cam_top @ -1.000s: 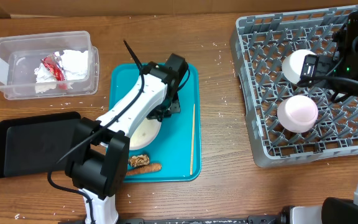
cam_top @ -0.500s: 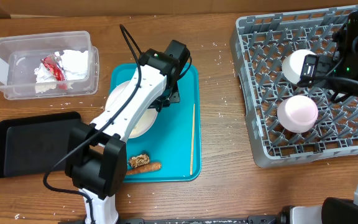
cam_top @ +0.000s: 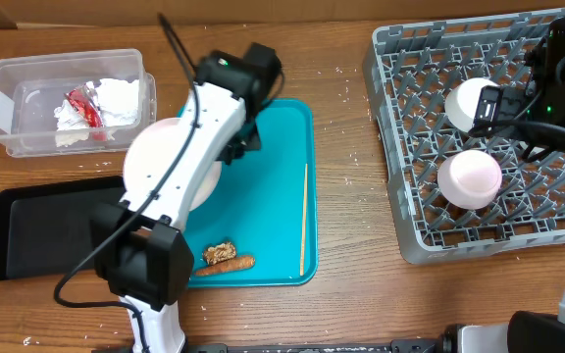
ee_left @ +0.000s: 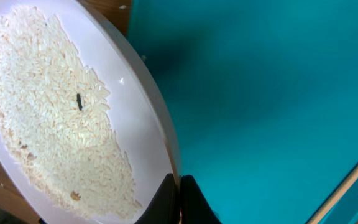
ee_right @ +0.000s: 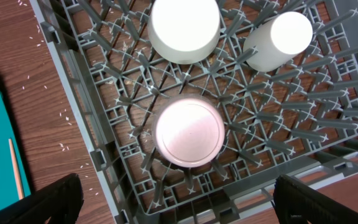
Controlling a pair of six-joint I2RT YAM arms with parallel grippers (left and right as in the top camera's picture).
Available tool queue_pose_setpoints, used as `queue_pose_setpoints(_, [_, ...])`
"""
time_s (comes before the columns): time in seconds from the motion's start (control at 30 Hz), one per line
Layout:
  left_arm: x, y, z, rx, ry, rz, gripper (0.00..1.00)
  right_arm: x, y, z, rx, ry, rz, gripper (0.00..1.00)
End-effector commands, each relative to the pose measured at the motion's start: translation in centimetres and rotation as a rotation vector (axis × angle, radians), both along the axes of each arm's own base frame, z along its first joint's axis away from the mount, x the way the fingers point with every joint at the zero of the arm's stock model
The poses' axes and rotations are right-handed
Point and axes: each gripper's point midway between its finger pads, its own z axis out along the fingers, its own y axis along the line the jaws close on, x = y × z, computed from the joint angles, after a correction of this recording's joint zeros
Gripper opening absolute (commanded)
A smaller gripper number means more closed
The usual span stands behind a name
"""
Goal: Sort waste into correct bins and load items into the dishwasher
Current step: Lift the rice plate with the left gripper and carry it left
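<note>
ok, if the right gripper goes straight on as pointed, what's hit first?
Probably the upturned pinkish-white dish in the grey rack, centred ahead of the open right gripper; depth unclear.

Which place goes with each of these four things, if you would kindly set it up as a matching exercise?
Things:
1. plate of rice
2. red wrapper
3. wooden stick
4. pink bowl

Places:
A. upside down in the grey rack
B. lying on the teal tray
C. held at its rim by the left gripper
D. inside the clear tub

Pairs: 1-C, 2-D, 3-B, 4-A
</note>
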Motion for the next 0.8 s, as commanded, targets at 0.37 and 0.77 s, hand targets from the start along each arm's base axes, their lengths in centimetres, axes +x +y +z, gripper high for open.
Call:
queue_pose_setpoints(0.37, [1.5, 11.1, 1.3, -0.212, -0.010, 0.429, 0.04, 0.1, -0.2, 0.4, -0.008, -0.015, -0.006, 1.00])
queue_pose_setpoints(0.77, [2.2, 16.9, 1.4, -0.440, -0.065, 0.554, 0.04, 0.1, -0.2, 0.4, -0.008, -0.015, -0.006, 1.00])
